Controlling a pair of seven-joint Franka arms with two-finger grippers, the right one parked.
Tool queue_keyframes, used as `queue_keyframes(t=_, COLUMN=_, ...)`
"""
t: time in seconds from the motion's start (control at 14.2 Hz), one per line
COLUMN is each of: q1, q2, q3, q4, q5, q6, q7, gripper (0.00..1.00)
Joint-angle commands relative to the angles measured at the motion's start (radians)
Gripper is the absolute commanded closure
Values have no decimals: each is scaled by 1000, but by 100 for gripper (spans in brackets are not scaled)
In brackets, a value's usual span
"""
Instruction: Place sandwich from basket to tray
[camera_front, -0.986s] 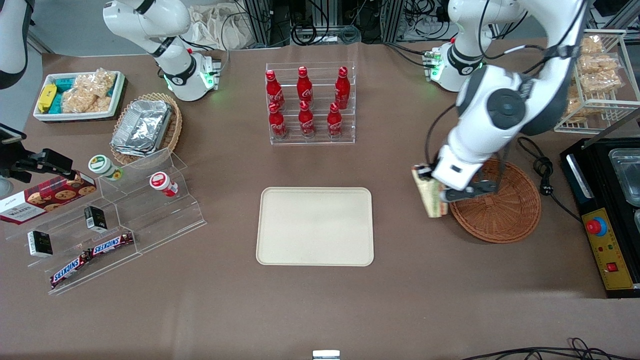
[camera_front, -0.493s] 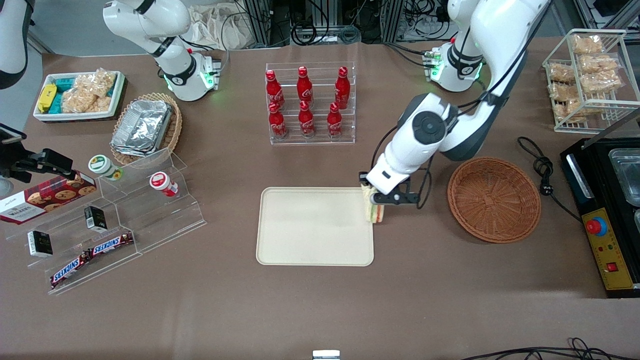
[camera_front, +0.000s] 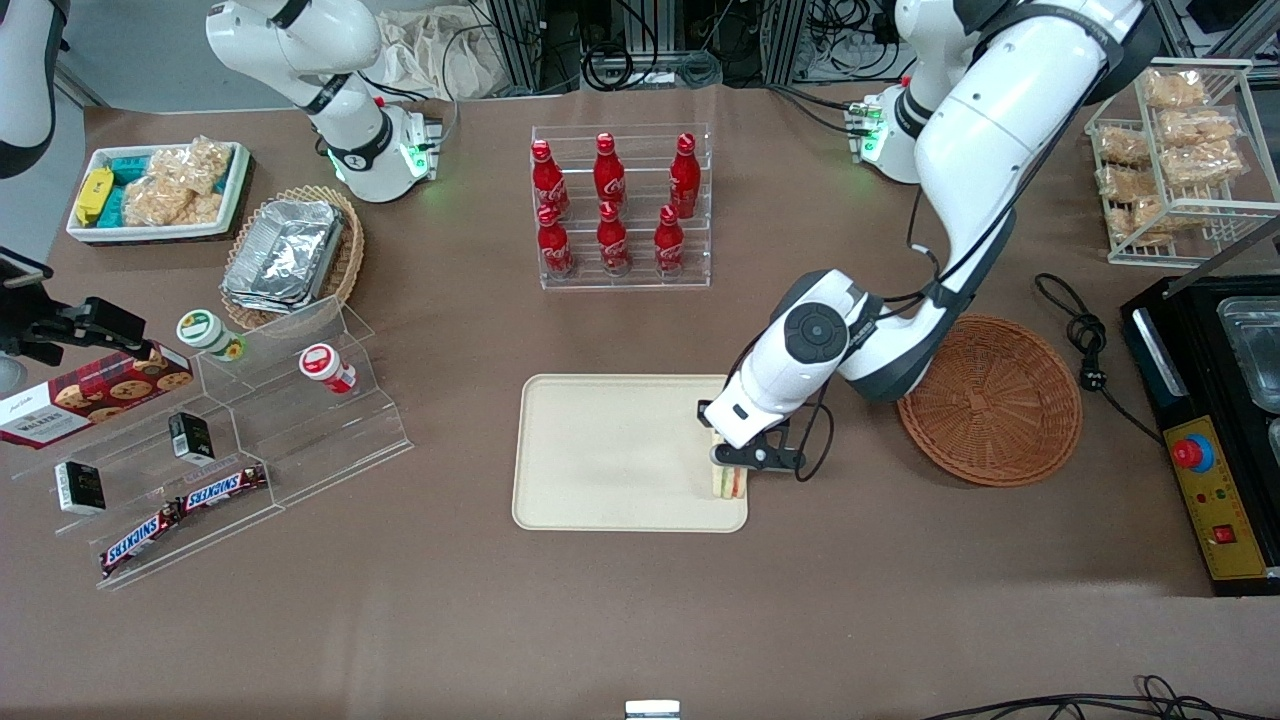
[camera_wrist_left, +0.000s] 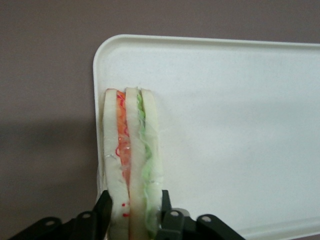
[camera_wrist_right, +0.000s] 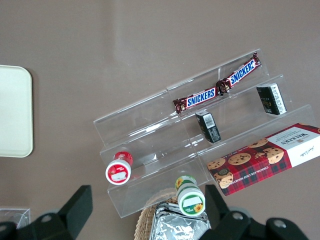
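My left gripper (camera_front: 737, 462) is shut on the sandwich (camera_front: 729, 482), a wedge of pale bread with green and orange-red layers, and holds it over the cream tray (camera_front: 610, 450) at the tray's edge nearest the basket, near its front corner. In the left wrist view the black fingers (camera_wrist_left: 102, 212) press both bread faces of the sandwich (camera_wrist_left: 131, 160), which lies over the tray (camera_wrist_left: 235, 125) just inside its rim. The dark reddish-brown wicker basket (camera_front: 988, 400) stands beside the tray toward the working arm's end, with nothing in it.
A clear rack of red cola bottles (camera_front: 620, 205) stands farther from the camera than the tray. A stepped acrylic shelf (camera_front: 230, 440) with snacks and a tan basket of foil trays (camera_front: 290, 255) lie toward the parked arm's end. A black machine (camera_front: 1215, 430) and cable sit past the basket.
My left gripper has carried the sandwich from the basket's rim sideways to the tray, then nearer the camera and lower, to just inside the tray's rim.
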Motion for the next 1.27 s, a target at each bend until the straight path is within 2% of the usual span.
queue_keyframes(t=0.0, q1=-10, q2=-13, q3=0, q4=53, q5=10, q6=-11, q7=-92, gripper=2)
queue_keyframes(t=0.21, q1=34, q2=-146, q3=0, q4=39, q5=10, q6=-61, q7=-240, gripper=1)
queue_keyframes(t=0.42, q1=154, q2=-282, q3=-40, q4=45, q5=5, q6=-250, q7=-215, gripper=1)
queue_keyframes(t=0.49, q1=201, q2=-321, q3=-63, q4=44, q5=-30, q6=-313, q7=-169, gripper=1)
queue_keyframes(t=0.7, q1=293, q2=-462, q3=-68, q4=50, q5=-227, q6=-567, q7=131, gripper=1)
queue_keyframes(t=0.77, q1=290, q2=-511, q3=-10, q4=51, q5=-278, q6=-648, q7=222, gripper=1)
queue_keyframes(t=0.92, q1=216, q2=-632, q3=185, q4=47, q5=-350, q6=-776, q7=375, gripper=1)
queue_keyframes(t=1.13, q1=72, q2=-766, q3=447, q4=34, q5=-352, q6=-939, q7=523, gripper=1)
queue_keyframes(t=1.2, q1=38, q2=-778, q3=497, q4=27, q5=-348, q6=-948, q7=535, gripper=1)
